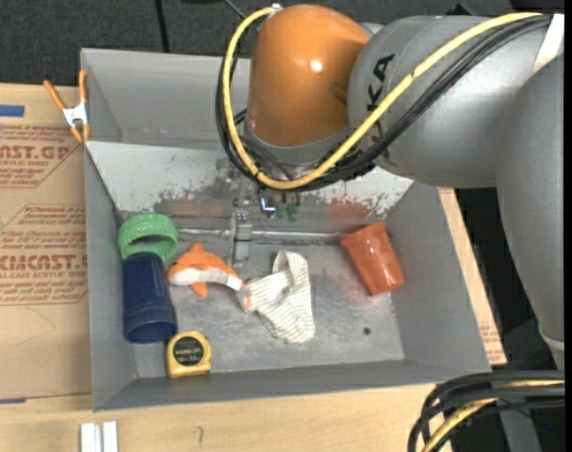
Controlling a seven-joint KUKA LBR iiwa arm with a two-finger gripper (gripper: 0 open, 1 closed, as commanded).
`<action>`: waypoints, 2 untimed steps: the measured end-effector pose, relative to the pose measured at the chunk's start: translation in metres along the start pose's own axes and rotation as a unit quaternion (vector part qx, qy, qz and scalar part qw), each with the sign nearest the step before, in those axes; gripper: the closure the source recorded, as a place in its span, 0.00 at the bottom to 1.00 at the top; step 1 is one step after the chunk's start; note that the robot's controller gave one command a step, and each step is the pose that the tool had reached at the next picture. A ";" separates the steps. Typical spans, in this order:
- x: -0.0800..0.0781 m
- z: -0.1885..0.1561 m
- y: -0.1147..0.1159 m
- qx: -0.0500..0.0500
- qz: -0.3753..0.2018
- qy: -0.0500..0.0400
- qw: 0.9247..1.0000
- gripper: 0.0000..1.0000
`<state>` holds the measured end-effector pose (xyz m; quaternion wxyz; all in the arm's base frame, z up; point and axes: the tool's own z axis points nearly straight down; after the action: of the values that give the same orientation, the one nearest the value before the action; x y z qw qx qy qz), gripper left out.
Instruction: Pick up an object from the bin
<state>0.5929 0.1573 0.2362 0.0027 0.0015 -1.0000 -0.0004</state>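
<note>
My gripper [240, 232] hangs below the orange wrist cover over the middle of the bin, near the back wall. Just in front of it and slightly left lies an orange and white toy fish [203, 269]. A white striped cloth [287, 301] is crumpled to the front right of the gripper, touching the fish's tail end. Nothing shows in the gripper's hold.
A red-orange cup [373, 258] lies on its side at the right. At the left are a green ring [146, 236] and a dark blue cylinder [146, 298]. A yellow tape measure [188, 353] sits by the front wall. The arm covers the bin's back right.
</note>
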 end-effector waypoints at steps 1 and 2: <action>-0.001 -0.005 -0.001 -0.001 0.001 -0.004 1.000 0.00; 0.051 0.047 -0.052 -0.001 0.009 -0.005 1.000 0.00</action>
<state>0.5423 0.1055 0.1893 -0.0026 -0.0073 -1.0000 -0.0016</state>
